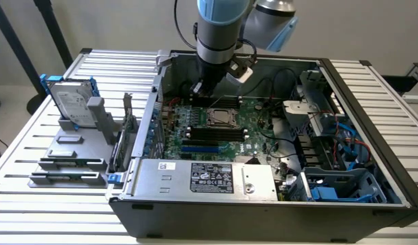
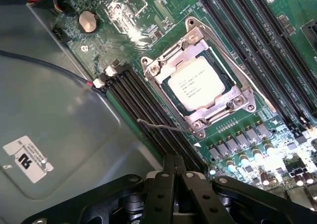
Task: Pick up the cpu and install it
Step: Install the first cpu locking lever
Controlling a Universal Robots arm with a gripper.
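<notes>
The cpu (image 2: 196,83) already sits in its motherboard socket (image 2: 156,71), and the end effector (image 2: 174,158) hovers nearby, closed and empty

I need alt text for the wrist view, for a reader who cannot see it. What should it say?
The cpu sits in its metal-framed socket on a green motherboard, between rows of black memory slots. The gripper, jaws shut and empty, hangs above the board.

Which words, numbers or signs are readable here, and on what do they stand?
White sticker on the case wall: a bold mark like "RU"; its small print is unreadable.
cpu: printed lines, too blurred.
Power supply label: too small.
Hard drive label: too small.
</notes>
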